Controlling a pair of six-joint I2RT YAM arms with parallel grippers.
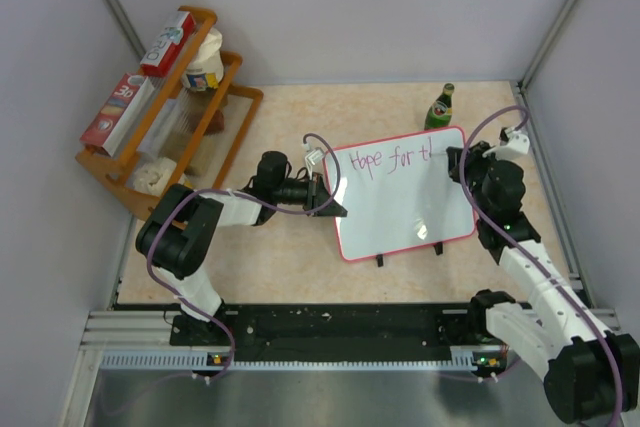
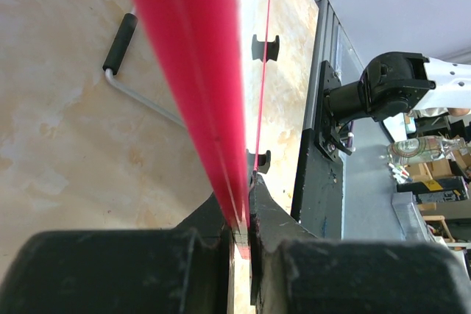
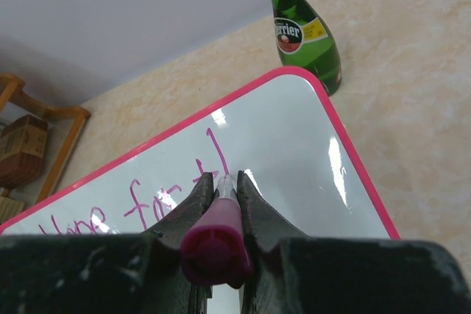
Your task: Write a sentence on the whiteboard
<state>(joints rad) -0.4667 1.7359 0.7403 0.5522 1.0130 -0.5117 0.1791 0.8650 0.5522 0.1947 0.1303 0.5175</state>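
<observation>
Right wrist: right jaws are gripping a marker (image 3: pixel 213 244) at the whiteboard (image 3: pixel 294 152), bottle (image 3: pixel 302 34) standing beyond; left jaws are pinching its rim.

Inside a robotics lab test cell: plain grey partition walls (image 1: pixel 350 7) box in my beige table (image 1: pixel 290 267), a slotted metal rail (image 1: pixel 330 358) runs along its near edge, and staged props stand far off, a wooden rack (image 1: pixel 215 122) left, a green bottle (image 1: pixel 440 107) right.
</observation>
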